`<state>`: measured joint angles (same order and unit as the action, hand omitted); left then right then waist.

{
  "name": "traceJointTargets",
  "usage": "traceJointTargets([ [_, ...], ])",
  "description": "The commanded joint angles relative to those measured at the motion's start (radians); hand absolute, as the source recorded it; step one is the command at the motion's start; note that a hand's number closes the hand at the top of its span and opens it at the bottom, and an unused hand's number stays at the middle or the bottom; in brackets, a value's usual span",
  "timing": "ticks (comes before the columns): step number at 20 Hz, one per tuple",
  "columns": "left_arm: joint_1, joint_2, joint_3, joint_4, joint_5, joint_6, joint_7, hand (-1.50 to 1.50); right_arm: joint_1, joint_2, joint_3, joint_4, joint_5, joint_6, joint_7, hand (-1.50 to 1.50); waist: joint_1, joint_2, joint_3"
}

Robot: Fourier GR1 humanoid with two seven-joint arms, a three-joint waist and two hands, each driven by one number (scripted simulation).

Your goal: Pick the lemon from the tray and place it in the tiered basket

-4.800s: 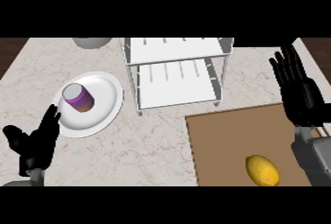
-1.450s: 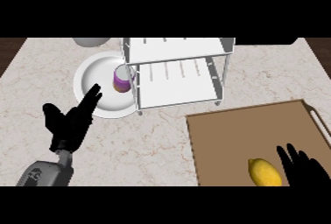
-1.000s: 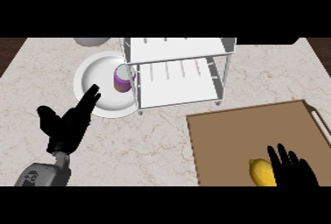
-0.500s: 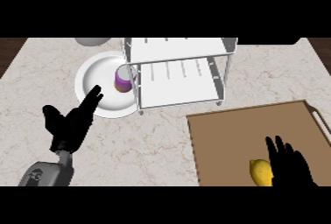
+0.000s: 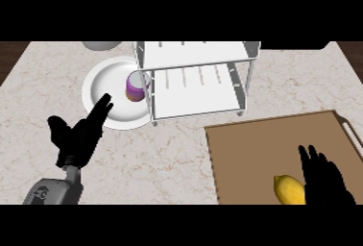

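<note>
Lemon [image 5: 288, 190] bottom cut off, right side hidden by right hand [image 5: 325, 180], fingers straight, holding nothing. Long axis upper left to lower right in view. Left hand [image 5: 77, 136] open w/ fingers together over table [image 5: 170, 153].

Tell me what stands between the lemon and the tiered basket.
Nothing visible. The lemon lies on the tray beside the right robot hand; bare tray and counter lie between it and the tiered basket. The plate and cup sit left of the basket.
</note>
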<state>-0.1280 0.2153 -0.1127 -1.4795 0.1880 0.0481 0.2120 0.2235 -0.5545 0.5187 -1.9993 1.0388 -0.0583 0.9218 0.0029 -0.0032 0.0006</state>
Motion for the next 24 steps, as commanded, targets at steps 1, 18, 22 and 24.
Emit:
traceJointTargets([
  [1, -0.020, -0.036, -0.030, -0.053, -0.005, -0.014, 0.033, 0.00, 0.039, 0.003, -0.035, 0.059, -0.005, -0.053, -0.079, -1.50, -0.007, 0.002, 0.000],
  [18, -0.065, -0.050, 0.022, 0.000, -0.012, -0.051, 0.033, 0.00, -0.104, 0.112, -0.042, 0.191, -0.053, 0.032, -0.245, 1.50, -0.002, 0.005, 0.000],
  [22, -0.035, -0.065, -0.006, -0.001, -0.038, -0.054, 0.008, 0.00, -0.153, 0.161, -0.068, 0.241, -0.139, 0.162, -0.197, 1.50, 0.003, 0.008, -0.001],
  [24, -0.017, -0.051, 0.017, -0.035, -0.012, -0.071, 0.025, 0.00, -0.172, 0.193, -0.083, 0.230, -0.127, 0.151, -0.184, 1.50, 0.002, 0.004, -0.001],
])
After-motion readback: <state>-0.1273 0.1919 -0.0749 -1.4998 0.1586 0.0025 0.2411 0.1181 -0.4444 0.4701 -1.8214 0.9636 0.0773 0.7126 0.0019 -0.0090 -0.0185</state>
